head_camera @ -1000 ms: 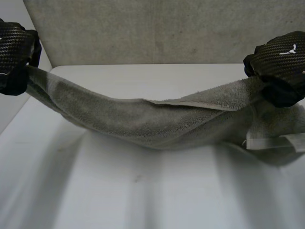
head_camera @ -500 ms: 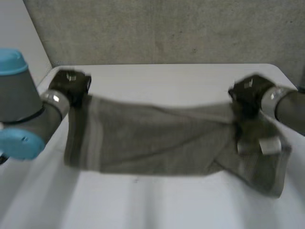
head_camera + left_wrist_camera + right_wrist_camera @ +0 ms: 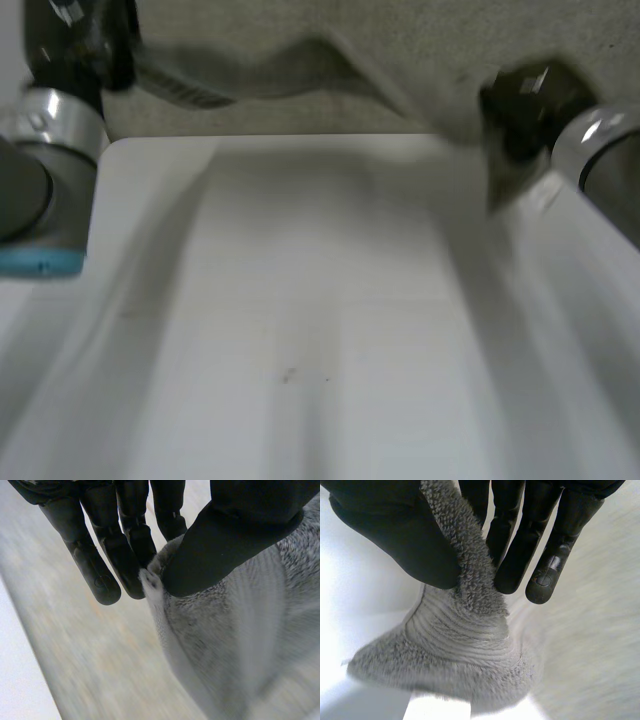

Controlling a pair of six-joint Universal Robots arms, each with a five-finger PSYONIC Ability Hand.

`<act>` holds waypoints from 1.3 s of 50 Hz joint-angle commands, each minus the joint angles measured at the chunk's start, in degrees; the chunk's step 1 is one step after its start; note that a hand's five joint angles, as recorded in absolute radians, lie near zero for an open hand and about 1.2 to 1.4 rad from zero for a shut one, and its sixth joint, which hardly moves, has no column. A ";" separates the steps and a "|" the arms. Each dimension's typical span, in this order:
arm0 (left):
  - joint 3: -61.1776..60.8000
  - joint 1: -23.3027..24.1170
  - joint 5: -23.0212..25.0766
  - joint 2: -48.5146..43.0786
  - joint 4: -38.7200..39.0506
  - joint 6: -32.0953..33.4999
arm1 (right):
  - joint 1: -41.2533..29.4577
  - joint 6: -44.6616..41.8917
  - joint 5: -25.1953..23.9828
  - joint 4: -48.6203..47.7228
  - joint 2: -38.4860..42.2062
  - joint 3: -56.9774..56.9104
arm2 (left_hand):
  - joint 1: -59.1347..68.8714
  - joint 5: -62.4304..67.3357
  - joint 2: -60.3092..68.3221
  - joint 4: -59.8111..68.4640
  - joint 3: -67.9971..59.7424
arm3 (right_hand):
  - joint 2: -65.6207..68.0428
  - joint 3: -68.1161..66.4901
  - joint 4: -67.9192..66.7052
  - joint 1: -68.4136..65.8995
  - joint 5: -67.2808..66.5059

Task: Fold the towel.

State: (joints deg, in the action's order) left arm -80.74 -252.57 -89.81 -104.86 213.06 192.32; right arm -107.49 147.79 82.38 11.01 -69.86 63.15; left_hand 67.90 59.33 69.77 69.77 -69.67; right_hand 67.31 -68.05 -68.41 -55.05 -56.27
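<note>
Left hand: towel is being pinched at one end between thumb and fingers, with the cloth being left to hang away from the fingertips. Right hand: the other end is being clamped the same way, with a bunched fold being held just past the thumb. Outward from both hands, the towel is being held stretched between them, above the white table.

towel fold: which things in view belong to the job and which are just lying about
Job: towel; left robot hand and right robot hand, each pinching it.
Just there: white table; grey wall behind.
</note>
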 commanded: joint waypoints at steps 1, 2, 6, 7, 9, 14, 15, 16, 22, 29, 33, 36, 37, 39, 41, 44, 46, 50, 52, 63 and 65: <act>-13.72 -1.25 4.11 -2.00 -7.38 0.77 | 0.44 -14.52 -3.19 18.86 11.66 3.81 | 12.10 10.67 10.23 10.23 -10.33 | 12.69 -11.95 -11.59 -24.95 -13.73; -15.48 -1.69 4.46 -2.97 -7.91 0.78 | 0.44 -14.55 -3.19 18.87 11.68 3.82 | 12.10 10.67 10.23 10.23 -10.33 | 12.69 -11.95 -11.59 -24.95 -13.73; -17.34 -1.70 4.55 -4.55 -8.62 0.78 | 0.79 -18.68 -2.40 17.91 16.50 4.70 | 12.10 10.67 10.23 10.23 -10.33 | 12.69 -11.95 -11.59 -24.95 -13.73; -17.78 -1.61 4.55 -4.91 -9.06 0.78 | 0.79 -18.68 -2.40 17.90 16.51 4.70 | 12.10 10.67 10.23 10.23 -10.33 | 12.69 -11.95 -11.59 -24.95 -13.73; -17.96 -1.69 4.47 -4.91 -9.50 0.78 | 0.97 -18.24 -2.05 15.72 17.21 5.13 | 12.10 10.67 10.23 10.23 -10.33 | 2.59 -1.85 -1.50 -14.85 -3.63; -17.96 -1.78 4.47 -4.91 -11.08 0.78 | 1.67 -13.96 -2.05 11.15 15.55 6.89 | 12.10 10.67 10.23 10.23 -10.33 | -44.12 44.86 45.21 31.86 43.07; -17.87 -1.78 4.47 -4.74 -11.43 0.78 | 1.67 -13.93 -2.05 11.14 15.54 6.89 | 12.10 10.67 10.23 10.23 -10.33 | -44.27 45.02 45.37 32.01 43.23; -17.87 -1.78 4.47 -4.74 -11.43 0.78 | 1.93 -11.06 -2.14 9.66 13.80 7.68 | 12.10 10.67 10.23 10.23 -10.33 | -57.31 58.05 58.41 45.05 56.27; -18.22 -1.87 4.12 -2.55 -12.22 0.69 | 3.16 -0.41 -3.36 3.24 5.02 16.27 | 12.10 10.67 10.23 10.23 -10.33 | -57.31 58.05 58.41 45.05 56.27; -19.37 -2.13 4.03 -0.17 -12.66 0.25 | 7.20 1.62 -5.29 -4.58 -6.13 31.20 | 12.10 10.67 10.23 10.23 -10.33 | -57.31 58.05 58.41 45.05 56.27; -20.24 -3.10 4.03 1.50 -12.66 -0.01 | 12.03 1.45 -7.75 -9.07 -15.37 42.72 | 12.10 10.67 10.23 10.23 -10.33 | -46.68 47.43 47.78 34.43 45.64; -20.68 -3.71 4.03 2.12 -12.75 -0.10 | 15.54 1.45 -10.82 -10.66 -19.59 48.44 | 12.10 10.67 10.23 10.23 -10.33 | -40.27 41.01 41.36 28.01 39.22; -20.86 -3.72 4.11 2.29 -12.75 -0.10 | 15.56 1.45 -10.84 -10.66 -19.61 48.47 | 12.10 10.67 10.23 10.23 -10.33 | -40.24 40.98 41.33 27.98 39.20; -20.95 -3.72 4.12 2.30 -12.75 -0.10 | 17.14 1.45 -12.42 -10.75 -21.72 50.75 | 12.10 10.67 10.23 10.23 -10.33 | -39.90 40.64 41.00 27.64 38.86; -20.95 -3.72 4.12 2.30 -12.67 -0.02 | 19.42 1.01 -15.92 -11.19 -24.61 55.56 | 12.10 10.67 10.23 10.23 -10.33 | -39.23 39.98 40.33 26.98 38.19; -20.95 -3.80 4.12 2.21 -12.66 -0.10 | 20.91 1.01 -19.35 -12.41 -25.59 59.26 | 12.10 10.67 10.23 10.23 -10.33 | -34.05 34.79 35.15 21.79 33.01; -20.95 -3.80 4.12 2.21 -12.66 -0.10 | 21.79 1.01 -20.58 -13.64 -25.68 61.02 | 12.10 10.67 10.23 10.23 -10.33 | -30.18 30.93 31.28 17.93 29.14; -21.12 -3.80 4.12 2.21 -12.66 -0.10 | 23.38 1.01 -22.53 -16.11 -25.50 63.93 | 12.10 10.67 10.23 10.23 -10.33 | -29.98 30.72 31.07 17.72 28.94; -21.12 -3.80 4.12 2.12 -12.66 -0.10 | 23.73 0.92 -23.58 -18.21 -24.45 65.60 | 12.10 10.67 10.23 10.23 -10.33 | -31.98 32.73 33.08 19.72 30.94; -21.65 -4.24 4.20 2.03 -12.67 -0.10 | 23.47 0.66 -23.32 -23.67 -15.75 65.52 | 12.10 10.67 10.23 10.23 -10.33 | -36.71 37.45 37.80 24.45 35.66; -21.74 -4.24 4.20 1.94 -12.66 -0.10 | 23.38 0.48 -23.06 -25.68 -12.77 64.73 | 12.10 10.67 10.23 10.23 -10.33 | -35.87 36.61 36.96 23.61 34.83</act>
State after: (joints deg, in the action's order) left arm -102.22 -256.73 -85.64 -102.84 200.33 192.22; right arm -83.88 148.46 58.73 -11.55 -88.17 129.27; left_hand 67.90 59.33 69.78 69.78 -69.67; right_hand 29.61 -28.93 -28.96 -25.94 -18.75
